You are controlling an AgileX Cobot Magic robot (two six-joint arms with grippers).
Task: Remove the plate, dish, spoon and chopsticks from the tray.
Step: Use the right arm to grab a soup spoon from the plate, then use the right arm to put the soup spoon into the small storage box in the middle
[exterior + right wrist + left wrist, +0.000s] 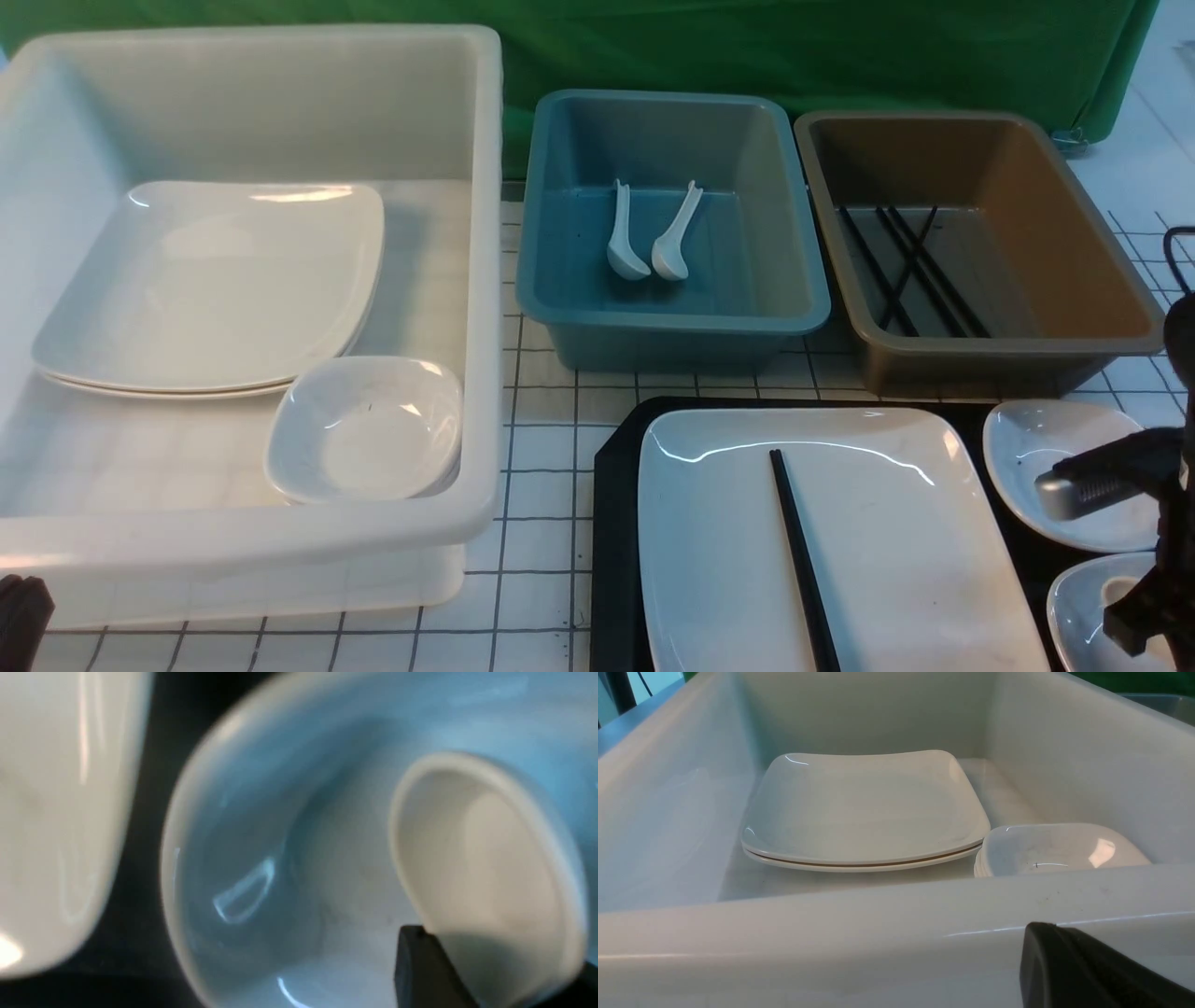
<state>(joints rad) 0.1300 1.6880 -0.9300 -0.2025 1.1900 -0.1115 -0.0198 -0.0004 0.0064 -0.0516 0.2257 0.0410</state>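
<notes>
Front view: the right pincer (1141,623) is reaching down at the right edge into the nearer small dish (1074,611), where the white soup spoon (1117,592) is lying. Whether its jaws are apart or clamped I cannot tell here. Just to its left the large white plate (896,523) is sitting on the black tray (616,523), with the chopsticks (801,560) lying across it and reading as one dark line. Just beyond the pincer a second small dish (1022,443) is resting on the same tray. Farther ahead the brown bin (1120,327) is holding crossed black sticks (910,271), and ahead to the left the teal bin (560,280) is holding two spoons (625,252). The left pincer (21,611) is hanging at the near left corner, in front of the white bin (485,280).

Left wrist view: one dark finger (1087,970) is showing just short of the white bin's near wall, and the jaws are together. Ahead of it, inside the bin, two stacked plates (864,807) are lying beside nested small dishes (1055,849).

Right wrist view: everything is blurring. A black fingertip (423,970) is touching the rim of the soup spoon's bowl (490,858), which is lying inside the nearer small dish (243,849). The opposite finger is barely showing, so I cannot tell the grip.
</notes>
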